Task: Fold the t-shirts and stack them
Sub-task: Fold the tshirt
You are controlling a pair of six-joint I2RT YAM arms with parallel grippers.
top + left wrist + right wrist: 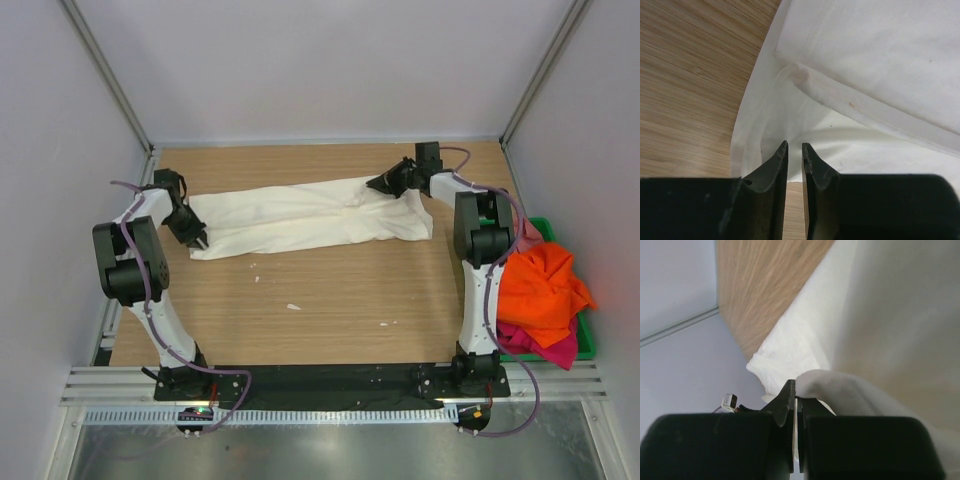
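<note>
The white shirt [310, 215] lies across the far half of the bench [330, 300], folded into one long flat band that runs left to right. Its cloth is soft, plain and cream-toned, with a stitched hem and a few shallow creases.

The right fingers [789, 395] are closed on a raised fold at the shirt's far right edge, and cloth bulges out just past the black tips. The left fingers [781, 160] sit at the near left corner, over the hem, with a narrow slit between them. I cannot tell whether they pinch any cloth.

The bench is pale wood with a straight grain, and a few small white specks [293, 306] lie on its bare near part. Beside the right arm, off the bench's right edge, a green bin [587, 345] holds a crumpled heap. The orange shirt [540, 285] is on top, the magenta shirt [545, 347] is under it and the pink shirt [528, 236] is at the far side. Plain grey walls [330, 70] close in the space.
</note>
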